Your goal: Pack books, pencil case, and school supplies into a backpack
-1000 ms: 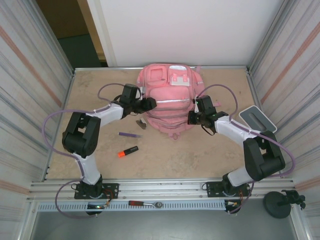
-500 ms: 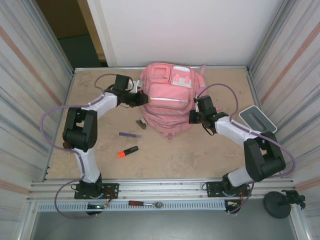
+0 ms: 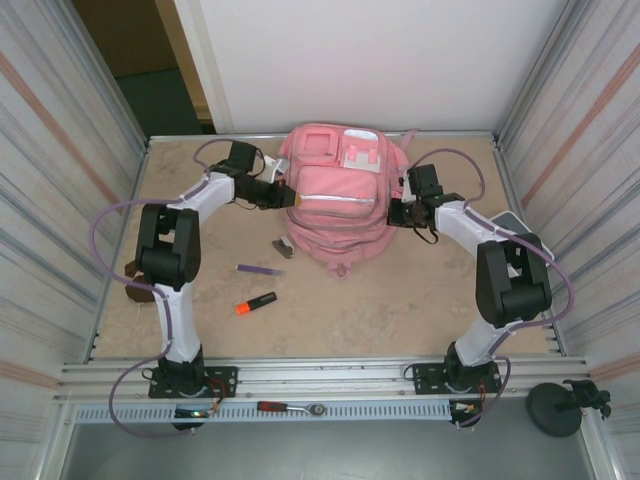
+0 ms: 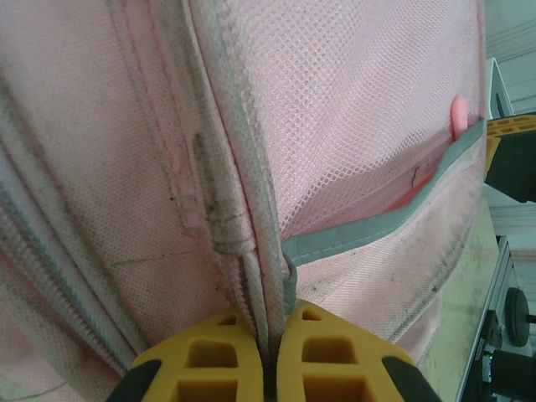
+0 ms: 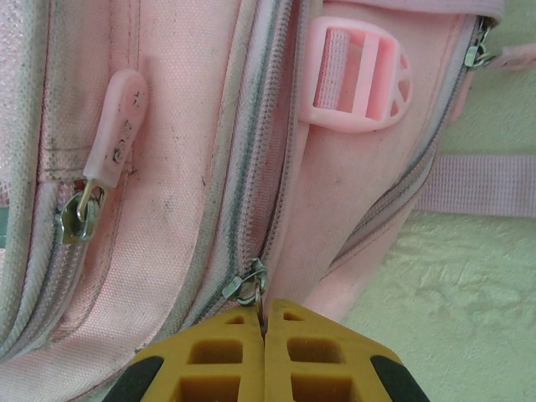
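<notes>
The pink backpack point(image 3: 335, 195) stands at the back middle of the table. My left gripper point(image 3: 283, 193) is at its left side, shut on the grey-edged seam point(image 4: 251, 276) beside the mesh front pocket point(image 4: 360, 109). My right gripper point(image 3: 398, 213) is at the backpack's right side, shut on the metal zipper pull point(image 5: 245, 287). In front of the backpack lie school supplies: a purple pen point(image 3: 259, 269), an orange-and-black marker point(image 3: 256, 302) and a small grey-white piece point(image 3: 283, 245). The books and the pencil case are out of view.
A grey-white box point(image 3: 505, 219) lies at the right wall, partly under my right arm. Ribbed metal walls close in both sides. A red-handled tool point(image 3: 290, 407) rests on the front rail. A pink buckle point(image 5: 360, 79) sits on the backpack near my right gripper.
My left gripper has closed on the backpack's side seam. Both arms have moved toward the back wall, but the backpack has stayed about where it was.
</notes>
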Available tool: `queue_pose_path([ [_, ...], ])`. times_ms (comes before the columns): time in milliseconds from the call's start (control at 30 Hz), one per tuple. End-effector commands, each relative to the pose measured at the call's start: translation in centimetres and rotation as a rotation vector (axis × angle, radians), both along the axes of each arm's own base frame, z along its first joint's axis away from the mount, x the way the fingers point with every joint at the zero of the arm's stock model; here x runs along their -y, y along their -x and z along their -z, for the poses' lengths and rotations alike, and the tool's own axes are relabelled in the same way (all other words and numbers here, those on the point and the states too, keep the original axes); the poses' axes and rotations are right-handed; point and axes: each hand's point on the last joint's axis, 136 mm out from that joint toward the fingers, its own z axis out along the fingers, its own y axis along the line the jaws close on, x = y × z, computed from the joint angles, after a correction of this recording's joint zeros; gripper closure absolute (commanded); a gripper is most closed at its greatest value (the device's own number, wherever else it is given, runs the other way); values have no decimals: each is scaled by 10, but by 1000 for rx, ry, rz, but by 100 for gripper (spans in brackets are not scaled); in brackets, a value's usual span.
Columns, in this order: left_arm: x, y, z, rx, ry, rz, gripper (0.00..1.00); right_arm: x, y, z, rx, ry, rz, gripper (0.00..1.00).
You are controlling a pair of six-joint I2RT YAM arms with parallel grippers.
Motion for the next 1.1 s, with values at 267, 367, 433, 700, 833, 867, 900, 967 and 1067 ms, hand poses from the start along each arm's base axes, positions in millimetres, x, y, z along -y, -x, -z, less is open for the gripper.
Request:
queue_pose_path([
  [267, -18, -17, 10, 9, -83, 18, 100, 35, 7, -16, 29, -15, 86, 100],
  [367, -15, -22, 8, 11, -78, 37, 100, 26, 25, -29, 75, -69, 68, 100],
  [433, -14, -26, 5, 24, -81, 51, 100, 18, 37, -34, 96, -89, 46, 100],
  [700, -11, -48, -5, 56, -87, 103, 100, -25, 74, -41, 138, -88, -84, 100],
  [833, -13, -56, 2, 57, -114, 120, 100, 4, 74, -26, 92, 54, 5, 100],
  [867, -14, -56, 5, 57, -123, 129, 100, 20, 74, -21, 63, 90, 54, 100],
  [900, -15, -56, 9, 57, -135, 136, 100, 36, 72, -16, 40, 127, 107, 100],
  [967, -16, -54, 15, 60, -155, 152, 100, 59, 64, -9, 19, 188, 175, 100],
  [1067, -16, -52, 23, 67, -179, 174, 100, 71, 46, -1, 4, 188, 211, 100],
])
